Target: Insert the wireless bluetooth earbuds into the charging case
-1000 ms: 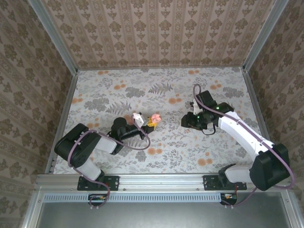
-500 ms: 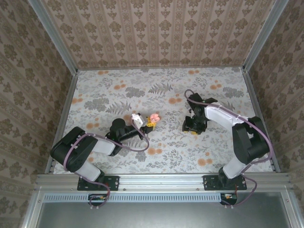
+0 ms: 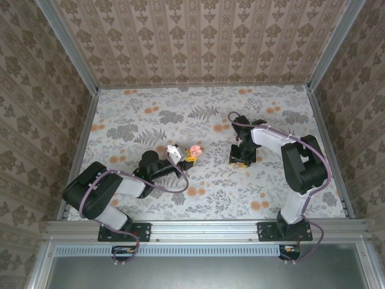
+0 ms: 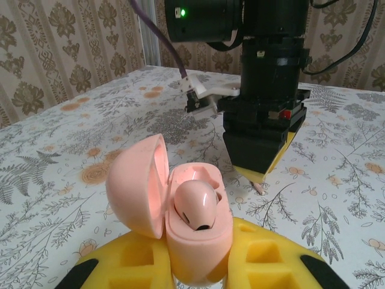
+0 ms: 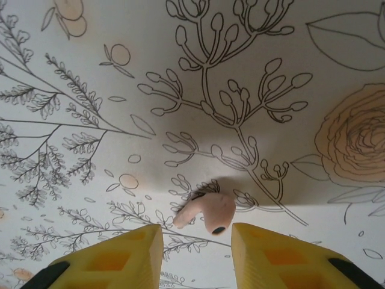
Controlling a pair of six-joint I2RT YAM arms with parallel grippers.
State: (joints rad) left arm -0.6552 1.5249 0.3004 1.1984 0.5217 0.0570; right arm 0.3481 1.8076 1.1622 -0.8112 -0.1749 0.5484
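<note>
Overhead, the floral-patterned table (image 3: 150, 120) carries both arms. The left tool (image 3: 191, 155) is held well above the table, near the middle of the table, clenched on a small pale pink, rounded plastic charging case (image 3: 195, 150). The right tool (image 3: 240, 161) points straight down at the table well to the right of the case. Whether its jaws stand apart cannot be told from this height.

From the left wrist, the left tool (image 4: 201, 265) shows its two yellow fingers (image 4: 271, 256) pressed against either side of the charging case (image 4: 201, 238). The case's hinged lid (image 4: 135, 186) stands swung open to the left. One pale pink, glossy wireless earbud (image 4: 195, 203) sits in the case's recess with its dark tip facing the camera. Beyond the case, the right tool (image 4: 255, 162) hangs upright over the table (image 4: 72, 138), its yellow-edged tip very close to the surface.

From the right wrist, the right tool (image 5: 197, 250) is released: its yellow fingers (image 5: 114, 259) stand apart with bare table (image 5: 271, 90) between them. A second pale pink earbud (image 5: 204, 212) lies on its side on the table just ahead of the gap, nearer the right-hand finger. Neither finger touches it, and its stem points left.
</note>
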